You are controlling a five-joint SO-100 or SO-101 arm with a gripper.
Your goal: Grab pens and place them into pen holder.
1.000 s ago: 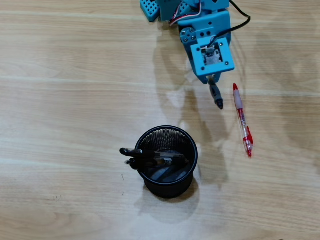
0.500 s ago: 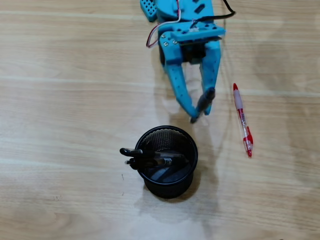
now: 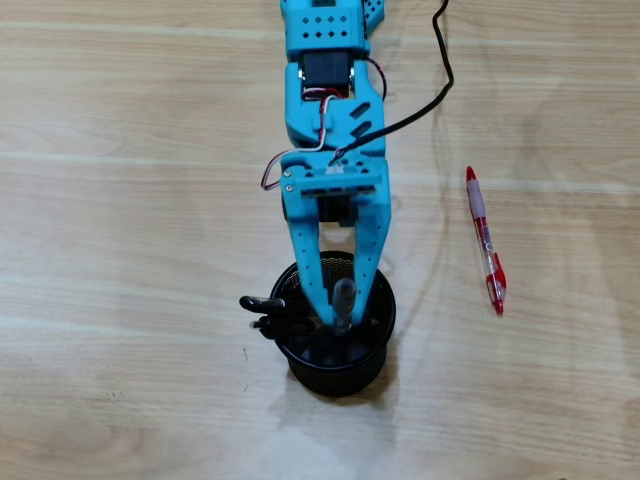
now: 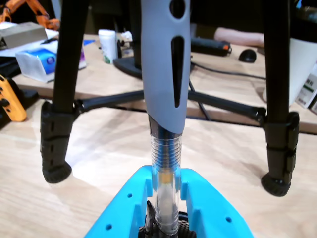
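Note:
In the overhead view my blue gripper (image 3: 340, 316) reaches down over the black mesh pen holder (image 3: 389, 322) and is shut on a grey pen (image 3: 343, 297), which hangs over the holder's opening. Two dark pens (image 3: 258, 304) lie in the holder and stick out over its left rim. A red pen (image 3: 485, 240) lies on the wooden table to the right, well clear of the arm. In the wrist view the gripper (image 4: 166, 188) clamps the clear barrel of the pen (image 4: 166, 74), whose grey grip stands upright in the middle of the picture.
A black cable (image 3: 441, 70) trails from the arm toward the top right. The wrist view shows two black tripod legs (image 4: 55, 129) (image 4: 278, 148) standing on the table, with a cluttered desk (image 4: 119, 74) behind them.
The arm has swung from the upper right down and left to the holder, carrying the grey pen. The red pen and the pens in the holder have not moved.

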